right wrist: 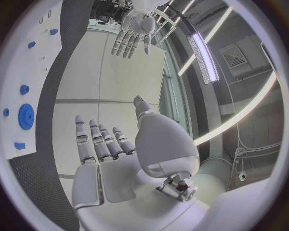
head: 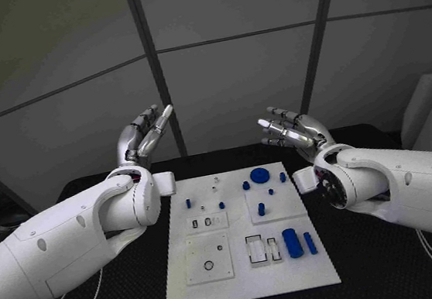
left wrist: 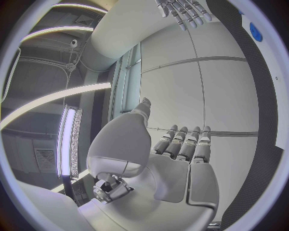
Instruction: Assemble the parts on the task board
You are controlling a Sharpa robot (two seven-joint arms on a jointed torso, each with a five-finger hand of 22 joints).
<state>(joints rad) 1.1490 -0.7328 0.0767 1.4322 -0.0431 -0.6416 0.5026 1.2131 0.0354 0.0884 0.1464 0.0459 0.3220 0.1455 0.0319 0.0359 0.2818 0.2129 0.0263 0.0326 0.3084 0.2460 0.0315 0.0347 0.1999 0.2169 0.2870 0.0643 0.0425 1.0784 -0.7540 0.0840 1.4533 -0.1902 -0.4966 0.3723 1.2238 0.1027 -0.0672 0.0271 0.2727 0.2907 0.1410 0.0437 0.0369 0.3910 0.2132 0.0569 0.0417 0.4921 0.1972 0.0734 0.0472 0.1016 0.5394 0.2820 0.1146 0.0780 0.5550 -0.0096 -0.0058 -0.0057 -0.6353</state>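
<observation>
Black bench (head: 396, 267), carrying the white task board (head: 250, 277) square at its middle, between the two arms and within reach of either. Scattered on the board: blue parts, the largest a round disc (head: 259, 175) toward the far edge, next a thick cylinder (head: 291, 242) and a slim peg (head: 309, 242) side by side near the front right, then small pegs dotted about the middle. Probably laid out loose so each can be picked and seated in turn; assembly apparently not yet begun. Raised clear above the board's far end: left hand (head: 144, 137) and right hand (head: 295, 132), palms facing each other, likely a ready pose. Fingers (left wrist: 180, 142) extended, lying close alongside one another, thumb apart, holding and touching nothing; same on the right.
</observation>
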